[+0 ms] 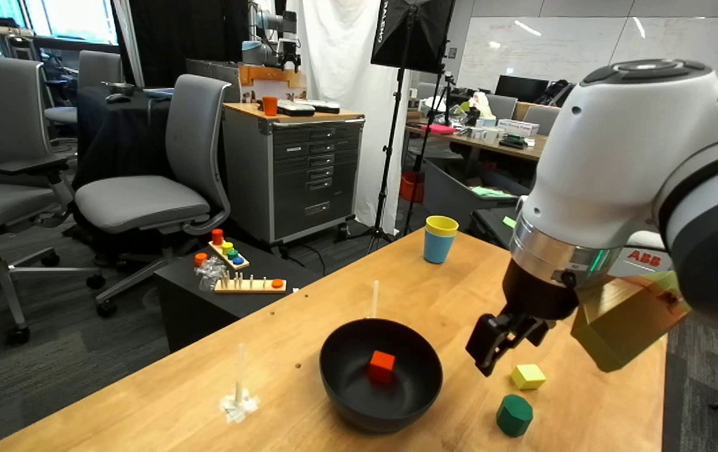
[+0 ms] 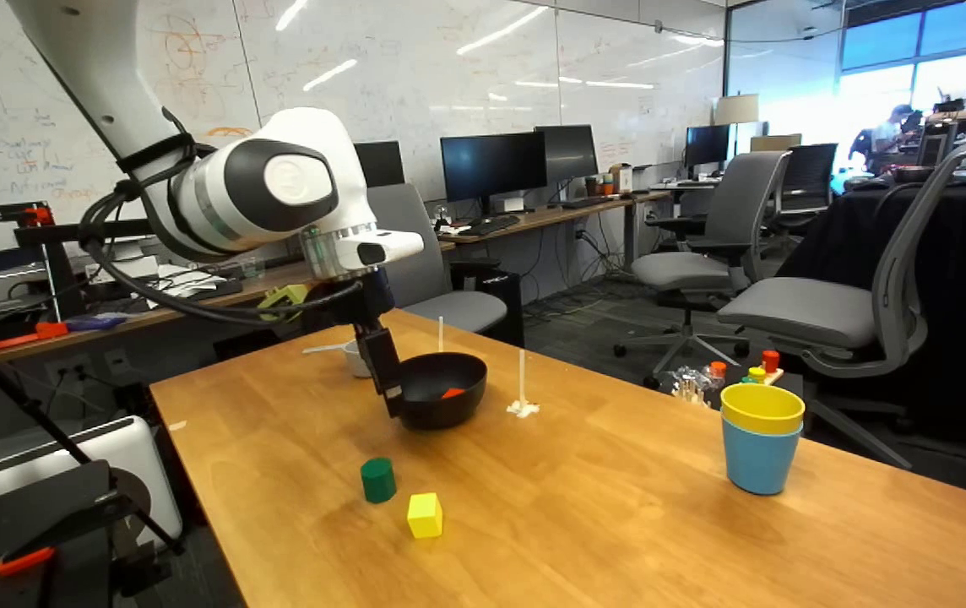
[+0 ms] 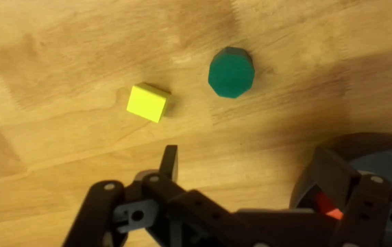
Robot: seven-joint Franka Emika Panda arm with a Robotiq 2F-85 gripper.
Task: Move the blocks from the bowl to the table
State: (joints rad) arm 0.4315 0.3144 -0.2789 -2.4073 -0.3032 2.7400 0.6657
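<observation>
Gripper (image 3: 250,163) wide, holding nothing. Red block (image 1: 381,367) in bowl (image 1: 348,364), below rim; yellow block (image 1: 528,377) + green block (image 1: 514,415) on table (image 2: 601,498), in from edges. Red block prob. light, stiff, bit slick: pinch opp. flat sides, clear of bowl wall.

The round black bowl (image 1: 412,373) stands upright on the tan wooden table (image 1: 597,411), the red block (image 1: 381,367) inside it. The green block (image 3: 231,76), many-sided and flat-topped, stands on the table near the boxy yellow block (image 3: 147,103); both sit outside the bowl, apart.
</observation>
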